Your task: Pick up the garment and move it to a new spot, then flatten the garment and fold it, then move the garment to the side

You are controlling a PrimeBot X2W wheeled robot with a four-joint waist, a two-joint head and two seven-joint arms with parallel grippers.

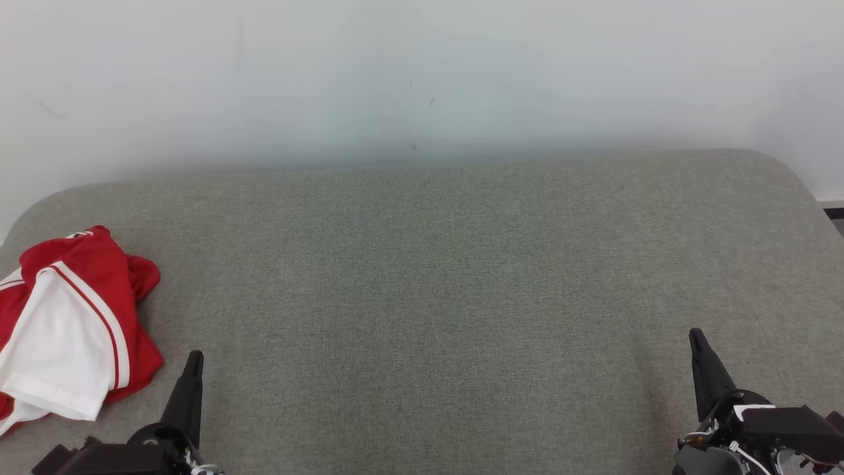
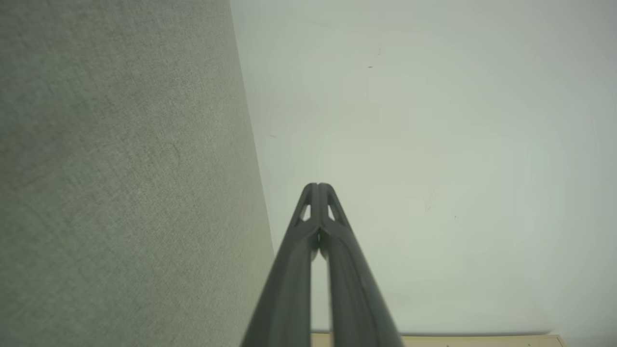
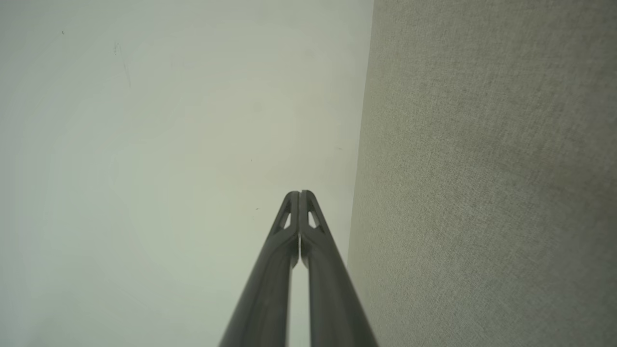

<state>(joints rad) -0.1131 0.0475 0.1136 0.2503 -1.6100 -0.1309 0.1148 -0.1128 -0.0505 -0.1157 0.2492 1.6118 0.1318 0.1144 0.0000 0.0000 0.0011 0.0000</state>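
Garment [image 1: 69, 323]: lying crumpled at the grey pad's [image 1: 428, 297] left edge.
Left gripper [image 1: 194, 359]: closed, holding nothing, at pad's near-left.
Right gripper [image 1: 696, 338]: same, near-right.
Plan: I am thinking to open left first, then pinch one raised fold.

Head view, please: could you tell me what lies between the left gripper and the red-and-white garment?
Nothing lies there: the head view shows a narrow bare strip of grey fabric surface between the left gripper and the garment.

A grey fabric surface [image 1: 435, 297] bears a crumpled red-and-white garment [image 1: 66, 330].
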